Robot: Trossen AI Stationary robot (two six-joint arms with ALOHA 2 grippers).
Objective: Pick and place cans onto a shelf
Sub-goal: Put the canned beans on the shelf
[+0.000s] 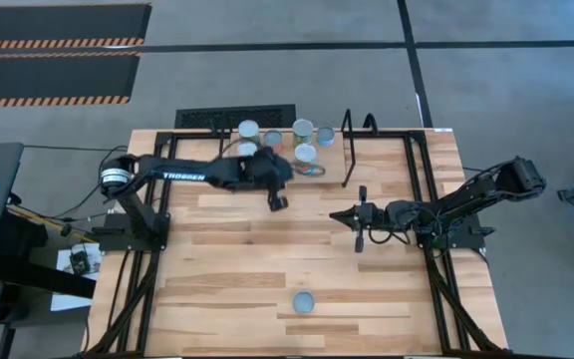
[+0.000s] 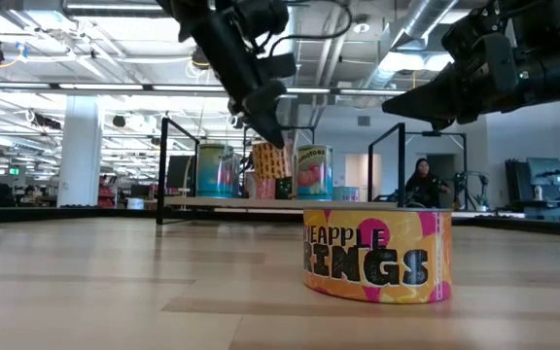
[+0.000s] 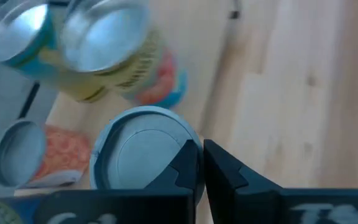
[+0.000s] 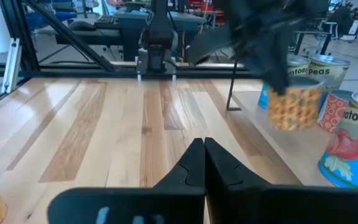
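Cluster of silver-topped cans (image 1: 287,142) crowding the wooden-board shelf (image 1: 362,152), black wire end frame (image 1: 348,145) walling its side, open light tabletop (image 1: 227,254) around one lone blue-topped can (image 1: 304,302)

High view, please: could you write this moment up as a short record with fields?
shelf: along one edge of the table
shelved cans: several, upright, clustered
lone can: upright near the opposite edge, apart from both arms
left pincer: shut on the rim of a can, beside the shelved cans
right pincer: shut, empty, over mid-table
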